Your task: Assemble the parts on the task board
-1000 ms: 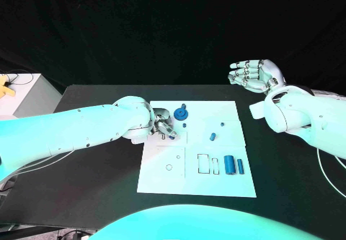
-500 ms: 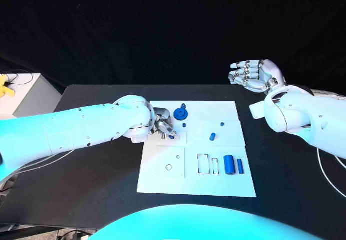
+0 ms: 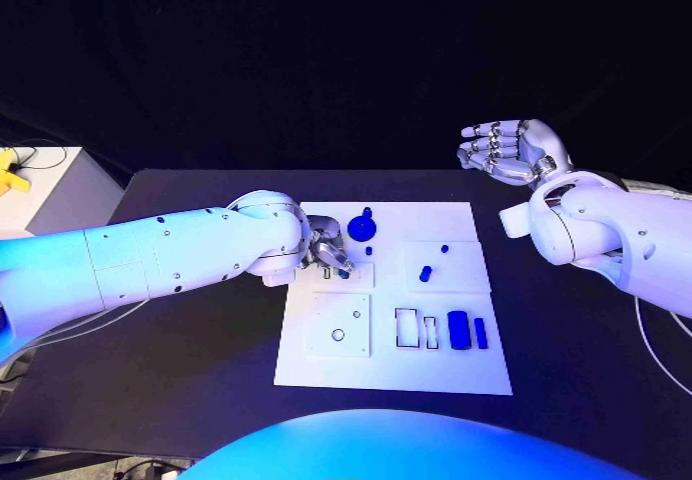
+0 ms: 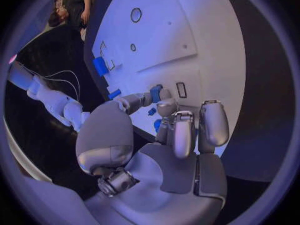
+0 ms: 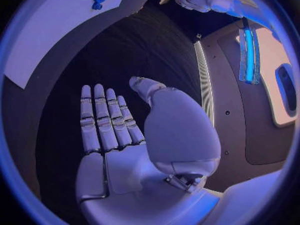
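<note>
working at the upper left of the flat white task board (image 3: 325, 370), the left hand (image 3: 327, 252) of silver metal has its fingers curled down over the plate, and in the left wrist view a small blue peg (image 4: 155, 92) sits pinched between thumb and a fingertip, just above a little rectangular slot (image 4: 181, 89) in the board – so this hand is holding a part, apparently about to seat it. the right hand (image 3: 508, 148) hangs well apart from the board, past its far right corner, palm sideways with fingers loosely spread and nothing in it

as for progress, i judge the assembly to be early or middling at best. a round dark-blue disc with a knob (image 3: 361, 226) sits near the board's top edge, and whether it is already mounted i cannot tell. several parts look loose: a short blue stub (image 3: 426, 273) and a tiny blue dot (image 3: 444, 245) on the right-hand panel, plus a thick blue cylinder (image 3: 459, 330) and a slim blue bar (image 3: 480, 333) lying side by side at the lower right. beside them two rectangular outlines (image 3: 408, 327) stand unfilled, and a round hole (image 3: 338, 336) in the lower-left panel looks unfilled too – most of the fitting is still to be done, it seems
</note>
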`<state>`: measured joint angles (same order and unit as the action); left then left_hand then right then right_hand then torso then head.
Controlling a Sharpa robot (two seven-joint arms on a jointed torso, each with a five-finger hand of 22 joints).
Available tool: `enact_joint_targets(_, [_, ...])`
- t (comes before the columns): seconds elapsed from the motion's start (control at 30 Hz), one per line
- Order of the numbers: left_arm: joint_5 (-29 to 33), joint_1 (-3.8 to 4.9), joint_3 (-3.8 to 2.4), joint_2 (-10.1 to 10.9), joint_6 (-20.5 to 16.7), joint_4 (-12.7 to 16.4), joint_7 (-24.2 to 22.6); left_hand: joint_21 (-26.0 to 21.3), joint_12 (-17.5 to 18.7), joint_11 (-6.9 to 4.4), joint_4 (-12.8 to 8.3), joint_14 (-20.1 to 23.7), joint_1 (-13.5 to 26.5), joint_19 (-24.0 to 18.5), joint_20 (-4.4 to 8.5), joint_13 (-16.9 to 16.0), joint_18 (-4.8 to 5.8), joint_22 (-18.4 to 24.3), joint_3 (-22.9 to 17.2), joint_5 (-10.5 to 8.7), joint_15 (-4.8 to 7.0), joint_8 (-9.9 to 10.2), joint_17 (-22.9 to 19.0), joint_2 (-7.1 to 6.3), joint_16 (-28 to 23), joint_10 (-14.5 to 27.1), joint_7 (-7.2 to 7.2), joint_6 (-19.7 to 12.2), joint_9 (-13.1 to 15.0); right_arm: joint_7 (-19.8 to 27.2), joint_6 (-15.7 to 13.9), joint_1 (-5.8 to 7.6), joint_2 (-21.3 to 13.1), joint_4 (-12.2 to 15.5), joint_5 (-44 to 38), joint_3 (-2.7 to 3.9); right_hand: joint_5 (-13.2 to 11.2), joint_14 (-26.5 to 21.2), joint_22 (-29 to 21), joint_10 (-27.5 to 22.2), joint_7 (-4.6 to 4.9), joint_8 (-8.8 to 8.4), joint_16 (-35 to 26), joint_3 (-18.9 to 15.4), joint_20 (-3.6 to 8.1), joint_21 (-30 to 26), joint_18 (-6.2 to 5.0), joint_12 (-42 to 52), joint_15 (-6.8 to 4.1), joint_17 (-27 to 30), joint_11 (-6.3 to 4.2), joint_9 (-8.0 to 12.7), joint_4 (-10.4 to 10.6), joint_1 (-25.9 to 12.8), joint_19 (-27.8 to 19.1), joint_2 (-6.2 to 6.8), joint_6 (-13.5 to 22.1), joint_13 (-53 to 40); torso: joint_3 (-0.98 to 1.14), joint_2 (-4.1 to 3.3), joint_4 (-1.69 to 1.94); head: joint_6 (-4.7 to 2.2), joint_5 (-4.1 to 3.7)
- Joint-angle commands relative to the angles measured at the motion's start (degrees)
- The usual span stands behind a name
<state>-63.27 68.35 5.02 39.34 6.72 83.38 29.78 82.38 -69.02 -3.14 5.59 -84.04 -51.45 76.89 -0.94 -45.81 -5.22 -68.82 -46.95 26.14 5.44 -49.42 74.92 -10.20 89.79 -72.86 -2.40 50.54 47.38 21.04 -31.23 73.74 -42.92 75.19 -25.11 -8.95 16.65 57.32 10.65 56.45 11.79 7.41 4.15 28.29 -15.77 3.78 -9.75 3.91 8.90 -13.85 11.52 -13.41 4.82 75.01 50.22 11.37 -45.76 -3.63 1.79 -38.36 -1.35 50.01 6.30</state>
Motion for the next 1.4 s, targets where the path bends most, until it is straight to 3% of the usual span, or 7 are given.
enact_joint_targets(0.03, [0.2,-0.68,0.51,-0.3,2.9,0.3,0.0,-0.3,0.4,0.05,-4.4,-6.0,0.6,0.2,0.17,0.1,0.87,0.0,-4.0,-0.25,0.40,0.3,15.1,-0.09,0.2,-0.3,1.82,2.0,0.1,0.1,-0.1,-0.01,0.0,0.0,-0.4,0.02,0.1,-0.1,-0.1,0.2,3.14,-0.18,-0.3,-0.3,-0.06,-0.2,-0.72,-0.2,0.53,0.1,0.17,0.1,-0.1,-0.5,-0.5,-0.11,-0.4,0.0,-0.01,0.02,0.00,-0.01,-0.01])
enact_joint_targets(0.57, [0.2,-0.68,0.51,-0.2,3.2,0.3,0.1,-0.4,0.3,-0.02,-3.7,-6.0,1.3,0.3,0.21,-0.1,0.87,0.0,-2.9,-0.40,0.44,0.4,15.1,-0.32,0.2,-0.4,1.92,2.2,0.1,0.1,-0.1,-0.01,-0.3,0.1,-0.4,0.02,0.2,-0.1,-0.2,0.2,3.16,-0.20,-0.3,-0.3,-0.08,-0.2,-0.71,-0.3,0.55,0.2,0.19,0.1,-0.1,-0.5,-0.6,-0.19,-0.4,0.0,0.03,-0.01,-0.04,-0.01,0.02])
enact_joint_targets(0.83, [0.2,-0.68,0.51,-0.3,4.0,0.3,0.1,-0.3,0.0,-0.13,-2.4,-6.0,2.2,0.7,0.30,-0.5,0.99,-0.5,-0.7,-0.50,0.54,0.5,15.1,-0.64,0.2,-0.6,2.07,2.6,0.2,0.2,-0.1,-0.01,-0.4,0.2,-0.3,0.02,0.2,-0.1,-0.2,0.2,3.17,-0.20,-0.3,-0.3,-0.09,-0.2,-0.70,-0.3,0.55,0.2,0.19,0.1,-0.1,-0.5,-0.6,-0.21,-0.5,0.0,0.04,0.00,0.01,-0.01,0.09])
enact_joint_targets(1.4, [0.2,-0.68,0.51,-0.4,4.9,0.3,0.1,0.1,-0.5,-0.30,-0.4,-6.0,3.3,1.5,0.43,-1.4,1.21,-1.6,1.3,-0.54,0.67,0.7,15.1,-0.07,0.2,-1.1,2.27,3.4,0.2,0.3,0.0,-0.01,-0.4,0.2,-0.3,0.02,0.2,-0.1,-0.3,0.2,3.19,-0.20,-0.3,-0.3,-0.11,-0.2,-0.69,-0.3,0.56,0.2,0.20,0.1,0.0,-0.5,-0.7,-0.25,-0.6,0.0,0.03,0.01,-0.01,-0.01,0.19])
